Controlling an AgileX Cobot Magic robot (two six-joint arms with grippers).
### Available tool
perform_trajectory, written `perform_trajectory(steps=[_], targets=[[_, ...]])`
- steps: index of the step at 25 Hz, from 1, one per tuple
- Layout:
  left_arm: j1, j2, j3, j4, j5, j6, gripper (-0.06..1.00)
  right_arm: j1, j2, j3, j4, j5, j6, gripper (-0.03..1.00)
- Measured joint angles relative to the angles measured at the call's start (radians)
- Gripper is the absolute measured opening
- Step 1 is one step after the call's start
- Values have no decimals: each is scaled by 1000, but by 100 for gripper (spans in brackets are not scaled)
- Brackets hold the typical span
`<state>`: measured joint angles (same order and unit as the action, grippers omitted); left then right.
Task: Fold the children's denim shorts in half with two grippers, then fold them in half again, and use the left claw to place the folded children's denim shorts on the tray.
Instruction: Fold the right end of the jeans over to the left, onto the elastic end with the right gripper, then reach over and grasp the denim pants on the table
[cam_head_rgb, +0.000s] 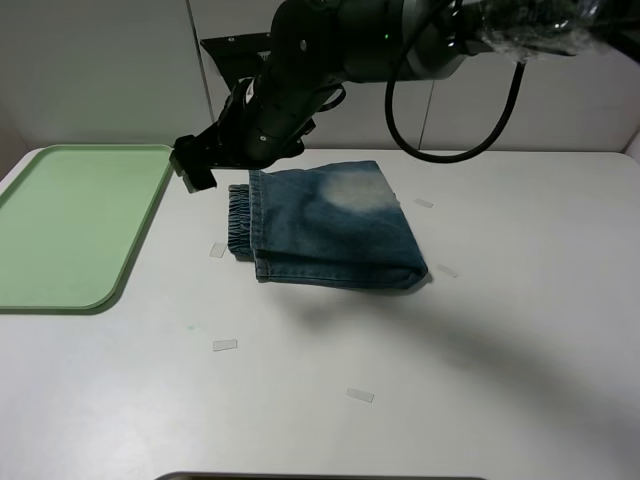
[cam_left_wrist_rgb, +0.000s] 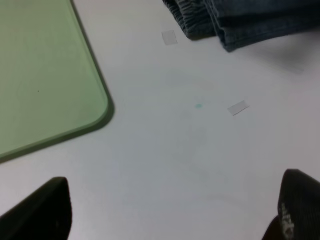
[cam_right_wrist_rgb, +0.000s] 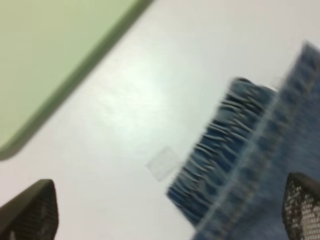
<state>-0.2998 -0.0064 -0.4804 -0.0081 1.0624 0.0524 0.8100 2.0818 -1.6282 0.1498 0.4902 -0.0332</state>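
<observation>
Claw on left (cam_left_wrist_rgb: 175, 192) wide apart, empty

Bright, even light, soft shadows.
Right wrist view heavily motion-blurred; left wrist view sharp except out-of-focus fingertips (cam_left_wrist_rgb: 42, 212) close up. Broad faint shadow on table (cam_head_rgb: 120, 400), beyond shorts (cam_head_rgb: 330, 225) from right gripper (cam_head_rgb: 197, 170).

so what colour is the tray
The tray is plain pale green, with no pattern. It shows best in the exterior high view.
</observation>
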Motion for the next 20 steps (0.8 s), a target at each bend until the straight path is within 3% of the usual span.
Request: perform_trajectory(steps=[5,13,20], targets=[[0,0,0,0,0,0,82,50,-6,0,-25,19,-13,69],[0,0,0,0,0,0,82,84,-147,1,-150,60,-13,69],[0,0,0,0,0,0,82,-2,-347,125,-210,55,14,69]])
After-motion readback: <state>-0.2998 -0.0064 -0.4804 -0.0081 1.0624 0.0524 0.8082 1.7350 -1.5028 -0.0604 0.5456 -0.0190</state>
